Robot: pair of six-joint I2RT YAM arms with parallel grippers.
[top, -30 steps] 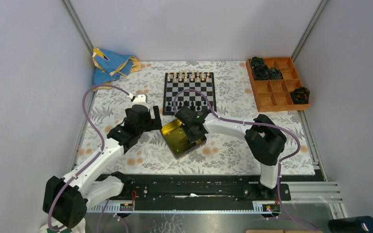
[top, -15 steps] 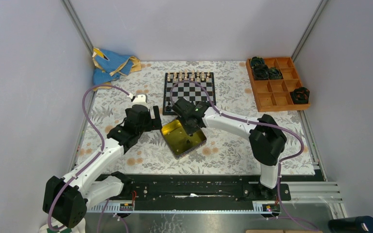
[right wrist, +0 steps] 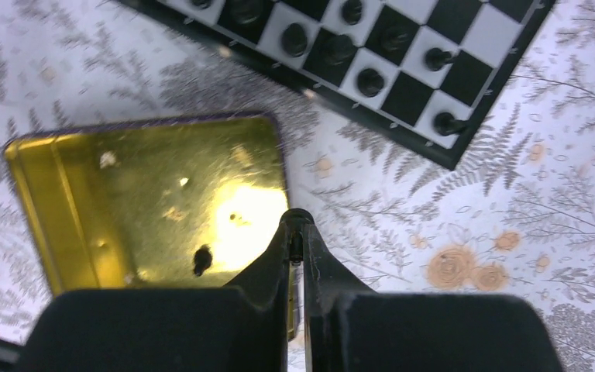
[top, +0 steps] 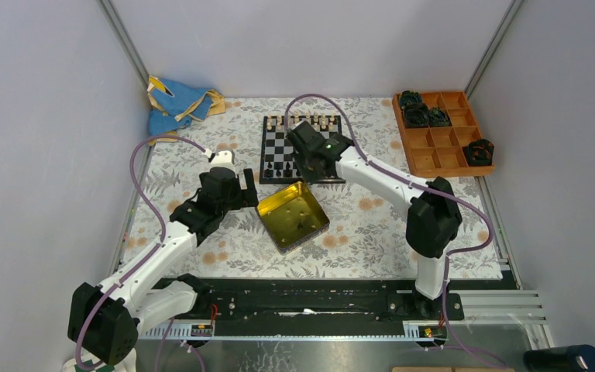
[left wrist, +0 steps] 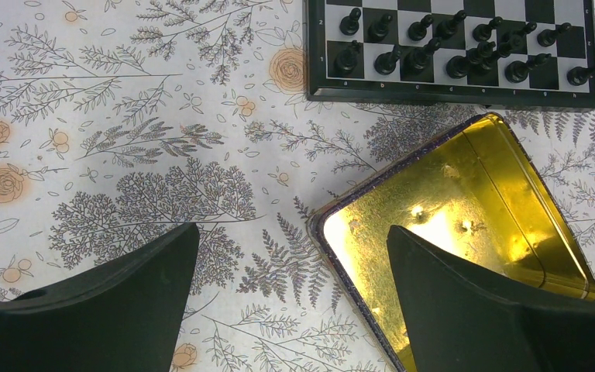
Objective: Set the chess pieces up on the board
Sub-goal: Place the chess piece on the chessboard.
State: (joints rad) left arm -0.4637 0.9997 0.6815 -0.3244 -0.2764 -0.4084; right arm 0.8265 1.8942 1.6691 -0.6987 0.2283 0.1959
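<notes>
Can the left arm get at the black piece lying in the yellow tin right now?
Probably yes. The left gripper hangs open right beside the lidless tin, and the black piece lies exposed on its floor. The right gripper is over the board, clear of the tin.

Overhead rear view, wrists share board (left wrist: 434, 90), tin (left wrist: 472, 201)

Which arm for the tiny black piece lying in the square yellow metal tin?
Left. The left gripper hangs open beside the yellow tin holding the black piece; the right gripper is shut, at the black-and-white chessboard.
</notes>
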